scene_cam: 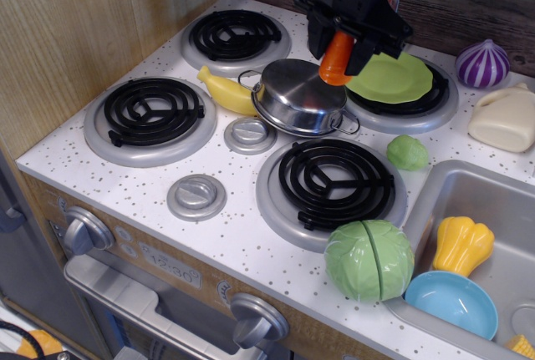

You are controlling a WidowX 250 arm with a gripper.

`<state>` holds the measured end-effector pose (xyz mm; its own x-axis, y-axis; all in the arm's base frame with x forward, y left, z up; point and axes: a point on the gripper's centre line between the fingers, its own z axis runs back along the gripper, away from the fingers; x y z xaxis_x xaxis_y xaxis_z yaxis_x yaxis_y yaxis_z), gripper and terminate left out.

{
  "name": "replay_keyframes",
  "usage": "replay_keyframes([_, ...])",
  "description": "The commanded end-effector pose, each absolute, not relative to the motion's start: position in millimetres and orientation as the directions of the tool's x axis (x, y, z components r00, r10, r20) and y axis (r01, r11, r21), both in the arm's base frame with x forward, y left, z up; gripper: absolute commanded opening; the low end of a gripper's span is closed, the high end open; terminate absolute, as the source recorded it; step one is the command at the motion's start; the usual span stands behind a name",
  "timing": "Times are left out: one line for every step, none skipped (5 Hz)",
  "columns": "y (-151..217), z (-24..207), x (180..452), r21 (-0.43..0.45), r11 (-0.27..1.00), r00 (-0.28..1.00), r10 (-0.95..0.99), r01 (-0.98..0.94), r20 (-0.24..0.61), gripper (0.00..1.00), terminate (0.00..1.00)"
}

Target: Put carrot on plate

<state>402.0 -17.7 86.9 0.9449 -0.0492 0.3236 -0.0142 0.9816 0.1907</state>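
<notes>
Holding the carrot point(336, 58) tight in my claw point(340, 53) near the top of the frame, I hang by the green plate's point(397, 78) left edge. I should slide right past the steel pan point(298, 101), then lower gently.

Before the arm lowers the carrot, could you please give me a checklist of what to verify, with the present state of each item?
1. Grip: the gripper is shut on the carrot. Ok.
2. Position: the carrot hangs at the left rim of the plate, not over its middle. Not ok.
3. Plate surface: nothing lies on its visible part. Ok.
4. Steel pan: it sits close on the plate's left, near the carrot tip. Cannot tell the clearance.
5. Height above the plate: one view only. Cannot tell.
</notes>
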Motion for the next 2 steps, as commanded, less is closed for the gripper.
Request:
replay_keyframes([-18.7,103.2,428.3,0.179,0.984,0.909,-0.086,0.013,0.408,0.0,0.0])
replay_keyframes([-24.6,99.7,444.9,0.169,0.985,0.895,-0.096,0.023,0.436,0.0,1.0])
